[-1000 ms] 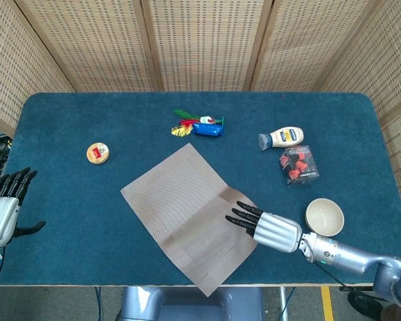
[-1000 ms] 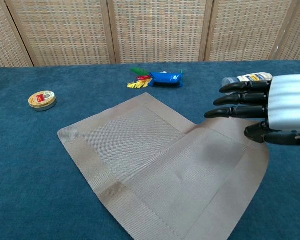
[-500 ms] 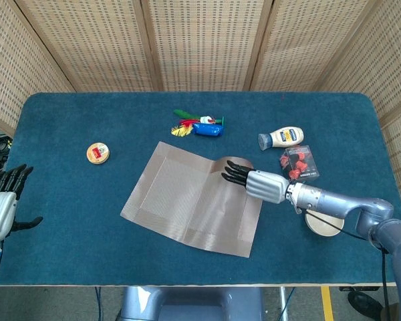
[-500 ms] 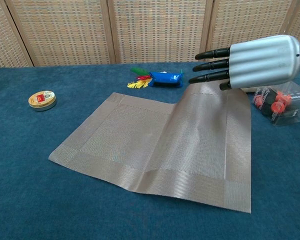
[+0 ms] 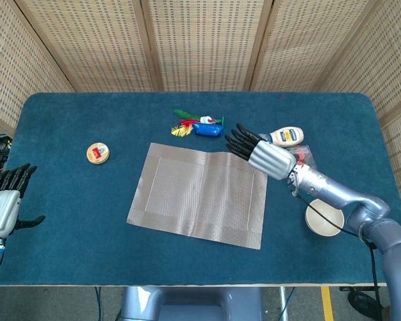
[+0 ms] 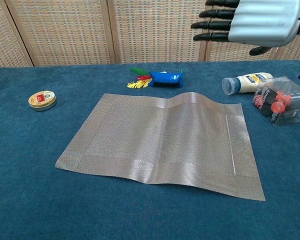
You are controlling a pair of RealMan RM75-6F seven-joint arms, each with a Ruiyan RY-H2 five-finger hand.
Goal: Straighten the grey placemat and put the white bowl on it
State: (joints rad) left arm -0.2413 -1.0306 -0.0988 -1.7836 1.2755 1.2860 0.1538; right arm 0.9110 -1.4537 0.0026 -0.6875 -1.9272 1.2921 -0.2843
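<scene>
The grey placemat (image 5: 199,194) (image 6: 162,137) lies spread out at the table's middle, nearly square to the front edge, with a slight ripple along its far edge. My right hand (image 5: 262,153) (image 6: 250,20) hovers above the mat's far right corner with its fingers stretched out and apart, holding nothing. The white bowl (image 5: 323,219) stands on the blue cloth to the right of the mat, partly behind my right forearm. My left hand (image 5: 5,204) hangs at the table's left edge, fingers spread and empty.
A mayonnaise bottle (image 5: 285,137) (image 6: 247,82) and a clear box of red parts (image 6: 281,101) lie right of the mat. A blue packet with coloured bits (image 5: 202,127) (image 6: 162,78) sits behind it, a small round tin (image 5: 97,153) (image 6: 42,99) to the left.
My right hand dragged the mat's corner from near the front edge toward the back, turning the mat square, then let go and rose above it. The left hand stayed put.
</scene>
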